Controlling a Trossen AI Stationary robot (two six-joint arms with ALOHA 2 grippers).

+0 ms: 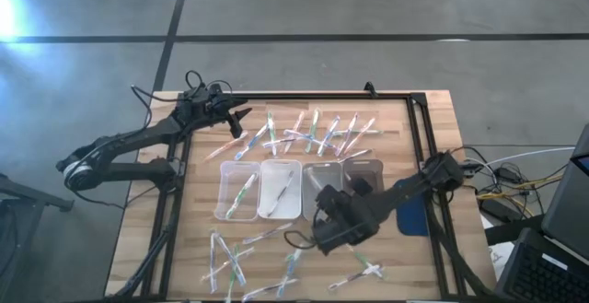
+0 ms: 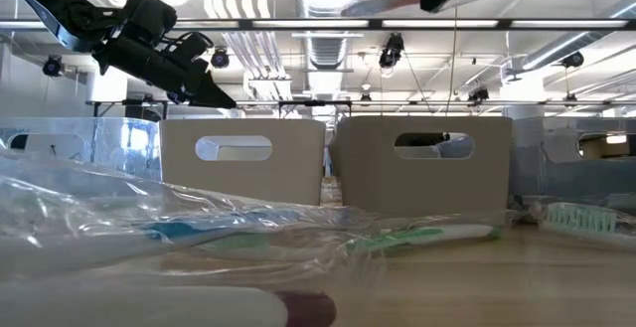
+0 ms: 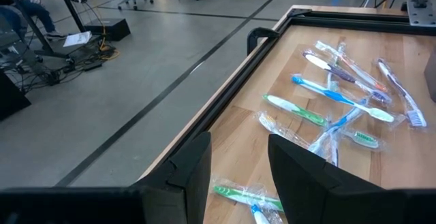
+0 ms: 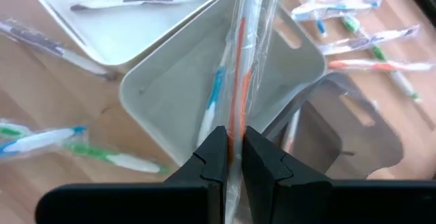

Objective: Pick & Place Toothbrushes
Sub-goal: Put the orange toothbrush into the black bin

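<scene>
1. Left pincer (image 1: 241, 116) hung partly open and empty above the bench's (image 1: 433, 119) far left corner, presumably ready for the loose toothbrushes (image 1: 313, 133) just beside it.
2. Four trays (image 1: 281, 191) sat mid-bench to sort brushes.
3. Right pincer (image 4: 230, 157) clamped tight on an orange toothbrush (image 4: 238, 67), wrapper pinched between fingers, poised over the grey tray (image 4: 170, 81), likely for dropping.

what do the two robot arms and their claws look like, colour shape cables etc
Both arms are dark, near black, built of slim jointed segments with rounded joint housings. The left arm ends in a left claw with two pointed fingers; black cables loop above its wrist. The right claw has two blocky, angular black fingers on a flat dark bar. No markings are legible.
</scene>
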